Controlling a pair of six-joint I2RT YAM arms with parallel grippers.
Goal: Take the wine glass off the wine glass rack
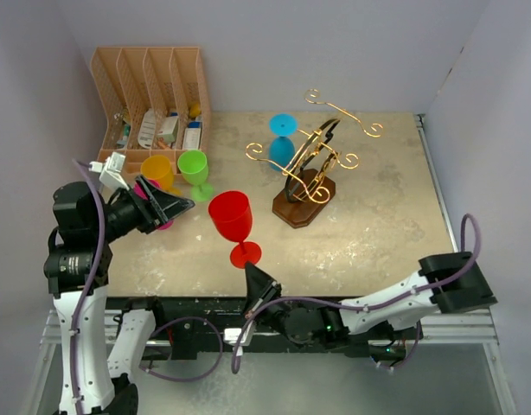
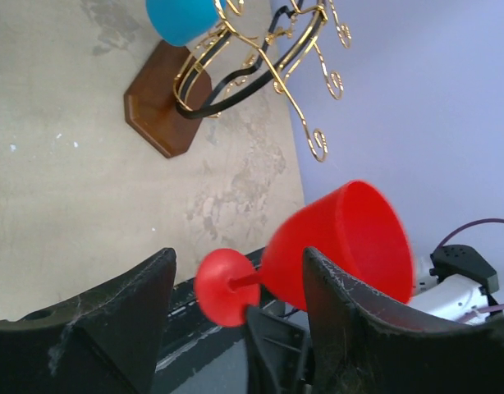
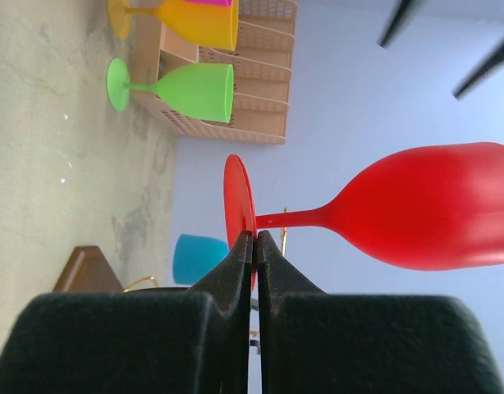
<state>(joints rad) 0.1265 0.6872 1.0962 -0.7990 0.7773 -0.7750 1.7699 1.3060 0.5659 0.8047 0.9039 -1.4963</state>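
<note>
High above the table's point(image 1: 378, 229) near edge, right pincer point(image 1: 251, 274) is pressed together; left pincer point(image 1: 181, 206) hangs spread.

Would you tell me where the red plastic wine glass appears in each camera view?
Top external: the red plastic wine glass, just left of centre, upright.
Left wrist: the glass, lower right, seen sideways.
Right wrist: the glass, right half, seen sideways.
Shared landmark: the blue plastic wine glass at the gold wire rack.
</note>
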